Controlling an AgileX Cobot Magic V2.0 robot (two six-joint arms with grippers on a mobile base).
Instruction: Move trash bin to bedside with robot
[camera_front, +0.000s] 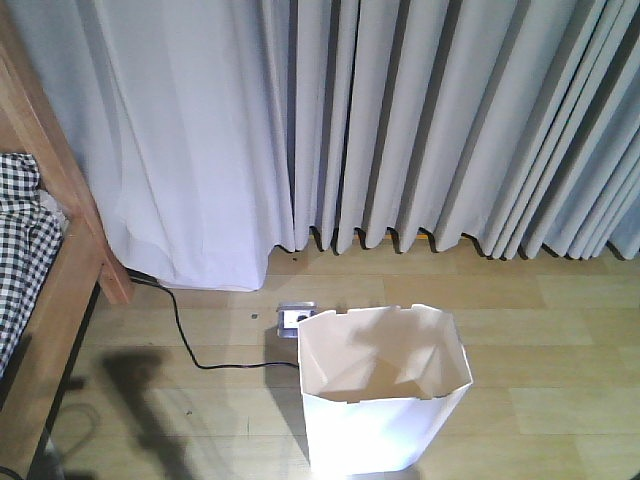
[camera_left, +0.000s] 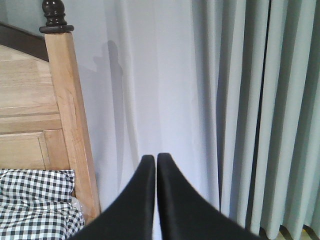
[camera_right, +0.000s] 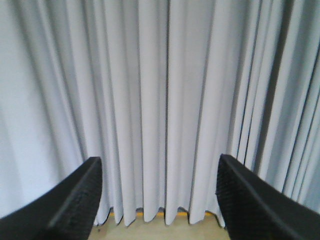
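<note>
The white trash bin (camera_front: 385, 390) stands upright on the wooden floor at the lower middle of the front view, its cream inside showing and nothing in it. The bed (camera_front: 60, 270) with its light-brown frame and checked bedding (camera_front: 20, 250) lies at the left edge, a floor's width away from the bin. In the left wrist view the bedpost (camera_left: 67, 120) and checked bedding (camera_left: 35, 200) sit left of my left gripper (camera_left: 152, 159), which is shut on nothing. My right gripper (camera_right: 157, 167) is open, facing the curtain with nothing between its fingers. Neither gripper shows in the front view.
Grey curtains (camera_front: 400, 120) hang across the whole back. A black cable (camera_front: 190, 340) runs over the floor from the bed's corner to a floor socket (camera_front: 293, 318) just behind the bin. Arm shadows fall on the floor at lower left.
</note>
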